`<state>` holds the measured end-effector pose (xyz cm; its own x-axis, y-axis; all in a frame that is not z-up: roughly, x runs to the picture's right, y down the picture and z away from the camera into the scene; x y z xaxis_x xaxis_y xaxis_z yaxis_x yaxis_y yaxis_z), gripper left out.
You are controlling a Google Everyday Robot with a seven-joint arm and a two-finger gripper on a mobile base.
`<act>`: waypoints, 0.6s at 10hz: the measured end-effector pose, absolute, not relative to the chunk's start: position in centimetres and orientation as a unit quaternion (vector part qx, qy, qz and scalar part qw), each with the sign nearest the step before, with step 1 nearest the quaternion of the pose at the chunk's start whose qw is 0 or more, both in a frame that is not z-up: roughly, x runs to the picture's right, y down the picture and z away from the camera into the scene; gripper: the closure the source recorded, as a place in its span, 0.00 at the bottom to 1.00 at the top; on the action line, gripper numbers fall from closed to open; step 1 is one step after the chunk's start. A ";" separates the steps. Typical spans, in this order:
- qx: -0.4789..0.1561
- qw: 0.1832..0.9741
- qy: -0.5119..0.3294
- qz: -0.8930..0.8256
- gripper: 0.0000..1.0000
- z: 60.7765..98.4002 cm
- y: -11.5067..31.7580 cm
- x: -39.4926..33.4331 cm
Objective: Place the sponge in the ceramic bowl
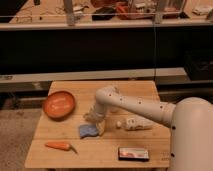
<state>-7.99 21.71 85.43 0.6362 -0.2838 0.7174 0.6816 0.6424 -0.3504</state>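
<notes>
The sponge (88, 131) lies on the wooden surface (54, 128), just right of the ceramic bowl (59, 105) and outside it. The gripper (95, 119) sits low at the sponge's upper edge, seemingly positioned for a grasp. Whether it has closed, I cannot tell.

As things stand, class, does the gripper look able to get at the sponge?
Probably yes. The gripper hangs just over the sponge on the wooden table, with nothing visible between them. The carrot and ceramic bowl lie off to the side.
</notes>
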 end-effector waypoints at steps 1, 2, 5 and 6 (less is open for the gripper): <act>-0.313 0.848 -0.318 -0.285 0.44 85.5 21.7 -8.0; -0.313 0.848 -0.318 -0.285 0.42 85.3 21.6 -7.9; -0.311 0.848 -0.318 -0.287 0.59 85.1 21.2 -7.8; -0.312 0.848 -0.318 -0.287 0.67 85.1 21.2 -7.9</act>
